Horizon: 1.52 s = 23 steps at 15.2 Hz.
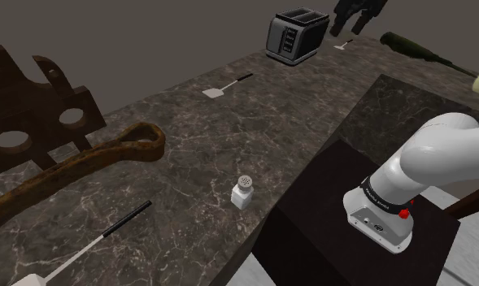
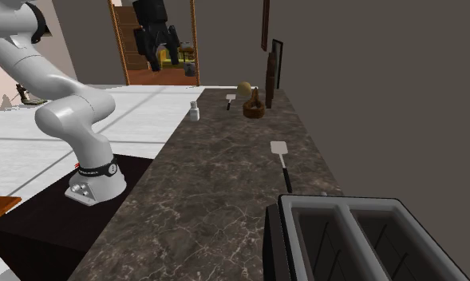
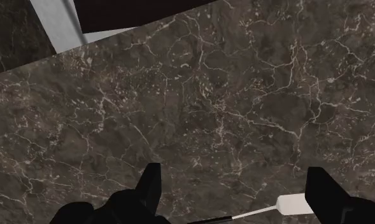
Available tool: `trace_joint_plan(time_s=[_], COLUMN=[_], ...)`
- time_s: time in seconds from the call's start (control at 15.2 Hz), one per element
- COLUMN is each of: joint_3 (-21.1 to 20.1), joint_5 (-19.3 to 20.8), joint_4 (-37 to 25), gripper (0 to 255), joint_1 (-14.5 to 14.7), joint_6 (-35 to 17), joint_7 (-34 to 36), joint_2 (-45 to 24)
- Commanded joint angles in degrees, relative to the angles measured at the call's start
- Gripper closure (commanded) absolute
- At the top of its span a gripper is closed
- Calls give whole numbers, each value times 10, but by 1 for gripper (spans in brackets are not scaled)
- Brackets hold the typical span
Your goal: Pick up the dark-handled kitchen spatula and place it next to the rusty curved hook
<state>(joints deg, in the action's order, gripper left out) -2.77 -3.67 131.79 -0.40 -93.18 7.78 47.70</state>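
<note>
1. The dark marbled countertop carries everything. The white arm reaches out over it from the black stand, which stands against one long edge.
2. The rusty-brown curved hook lies flat toward the end of the countertop farthest from the toaster, on the side of the long edge away from the stand. It marks the drop-off spot.
3. The toaster stands at the opposite end, so the carry will probably run most of the countertop's length.
4. The gripper hangs high above the toaster end. Its fingers are spread wide and hold nothing, which looks like lining up before a descent.
5. The dark-handled spatula lies flat on the countertop near the toaster, on the side away from the stand. In the wrist view it sits below and between the fingers, its blade right up against the right one. Its thin handle probably calls for a low, closing pinch.
6. Two more spatulas could be mistaken for it: a spatula right beside the toaster and a hook-end spatula.
7. A small white shaker stands upright near the stand-side edge, where a low carry could knock it.
</note>
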Motion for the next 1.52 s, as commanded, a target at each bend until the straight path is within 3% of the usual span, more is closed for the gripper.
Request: trace_joint_plan(time_s=[0.0,0.46,0.79,1.12,1.45], joint_3=[0,-96,-158,-212,-245], joint_5=[0,-31,-28,3,62], joint_4=[0,0,-31,-84,-156], gripper=[0,0,0,0,0], joint_1=[0,-38,-72,-106,-128], joint_6=[0,-97,-158,-206,-233], joint_7=[0,182,315,455,600], joint_2=[0,-102,-200,-314,-439])
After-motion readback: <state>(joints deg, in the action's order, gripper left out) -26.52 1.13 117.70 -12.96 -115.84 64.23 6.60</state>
